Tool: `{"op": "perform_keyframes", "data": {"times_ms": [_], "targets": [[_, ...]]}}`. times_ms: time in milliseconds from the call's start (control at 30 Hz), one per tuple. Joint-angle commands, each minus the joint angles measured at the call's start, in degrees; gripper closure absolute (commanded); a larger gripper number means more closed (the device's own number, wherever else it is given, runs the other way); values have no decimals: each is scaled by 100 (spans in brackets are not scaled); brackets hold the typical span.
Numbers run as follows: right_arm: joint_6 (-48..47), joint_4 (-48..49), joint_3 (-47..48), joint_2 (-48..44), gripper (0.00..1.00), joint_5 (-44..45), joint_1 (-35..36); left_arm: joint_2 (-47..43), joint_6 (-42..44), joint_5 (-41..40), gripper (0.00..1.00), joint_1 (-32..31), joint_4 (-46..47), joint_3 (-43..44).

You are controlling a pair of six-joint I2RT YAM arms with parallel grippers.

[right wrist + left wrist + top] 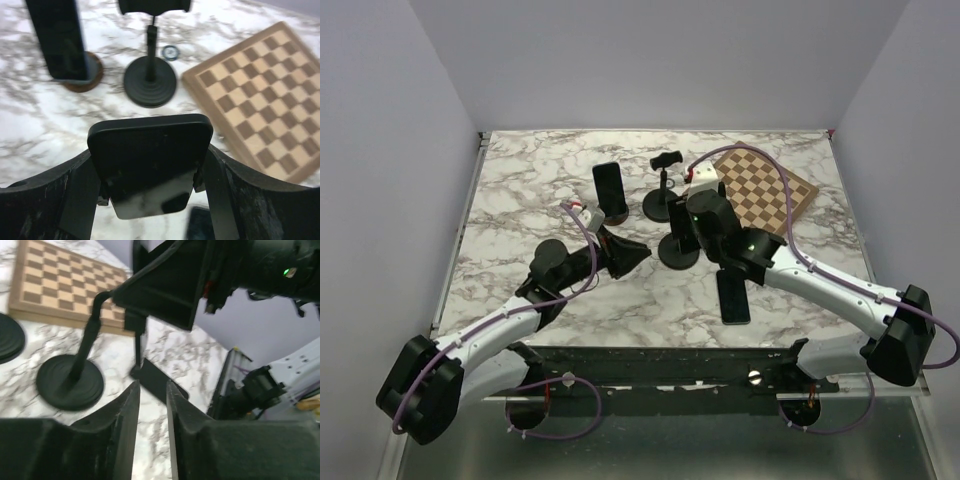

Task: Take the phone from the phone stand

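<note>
The right hand (150, 167) is closed on the phone (150, 145), one finger against each long edge. The phone is raised above the marble tabletop (520, 200), at the top of the phone stand (70, 382), whose stem reaches up to its underside. The left hand (152, 390) is empty, its fingers nearly together, well above the tabletop just left of the stand. A chessboard (765, 190) lies behind, and a second phone (732, 296) lies flat nearby.
</note>
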Motion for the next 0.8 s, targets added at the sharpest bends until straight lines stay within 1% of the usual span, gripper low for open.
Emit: {"op": "perform_keyframes", "data": {"times_ms": [0,67,167,200,233,267,433,567,667,767], "targets": [[635,-556,489,-33,100,-1239,66,119,242,43,52,-333,20,404],[671,-662,590,-21,100,-1363,66,231,242,-55,43,-355,47,474],[697,-731,625,68,100,-1368,63,445,274,-25,38,-377,41,613],[713,-740,617,96,100,-1378,66,498,305,-100,30,-404,6,641],[741,-740,608,115,100,-1390,66,540,339,-162,27,-433,3,651],[772,-727,600,124,100,-1419,66,590,370,-237,26,-468,-4,673],[892,-709,615,184,100,-1436,66,935,240,-301,30,-573,350,808],[911,-705,648,191,99,-1497,66,1166,134,-631,34,-601,601,860],[913,-713,667,221,99,-1504,66,1305,134,-693,42,-605,627,998],[927,-705,684,227,100,-1540,66,1418,210,-899,46,-605,553,1081]]}}
